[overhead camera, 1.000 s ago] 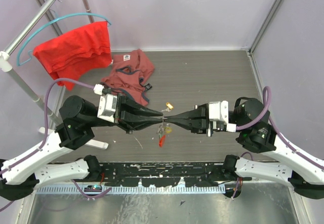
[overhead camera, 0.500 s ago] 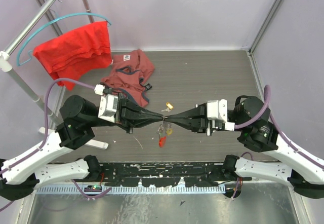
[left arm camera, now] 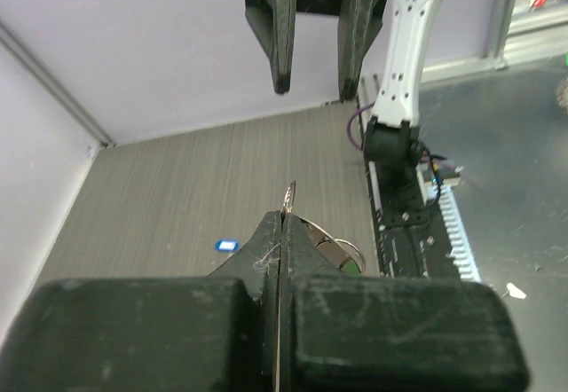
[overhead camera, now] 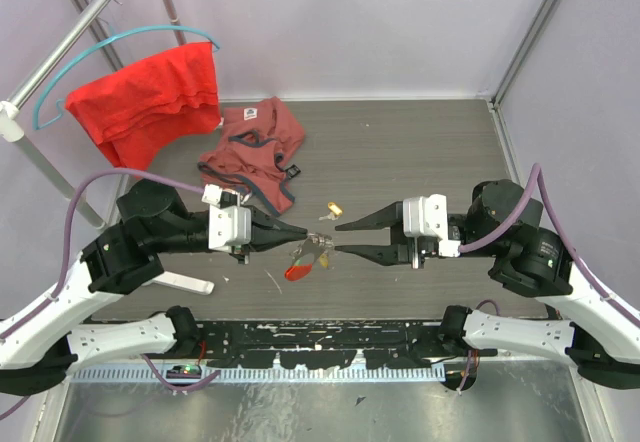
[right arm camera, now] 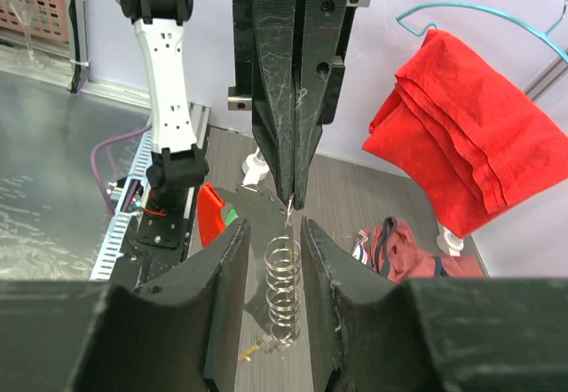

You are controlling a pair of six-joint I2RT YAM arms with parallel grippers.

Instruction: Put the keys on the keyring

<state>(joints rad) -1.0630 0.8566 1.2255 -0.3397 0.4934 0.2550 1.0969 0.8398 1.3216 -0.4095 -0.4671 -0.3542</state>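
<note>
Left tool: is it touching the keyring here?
Touching. The left wrist view shows the left tool shut, with a thin metal part of the keyring pinched at its tip and the loop emerging right beside it.

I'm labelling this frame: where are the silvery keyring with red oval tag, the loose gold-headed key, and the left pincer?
Silvery keyring with flat red oval tag (overhead camera: 296, 271): top view, on the tag.
Small gold-headed key (overhead camera: 334, 208): top view, its head.
Left pincer (overhead camera: 304, 232): top view, between its shut tips.

Red cloth (overhead camera: 150, 97) draped over teal hanger (overhead camera: 150, 30), back left. Dull-red garment (overhead camera: 255, 147) crumpled on grey wood-grain surface (overhead camera: 420, 152), near the cloth.
</note>
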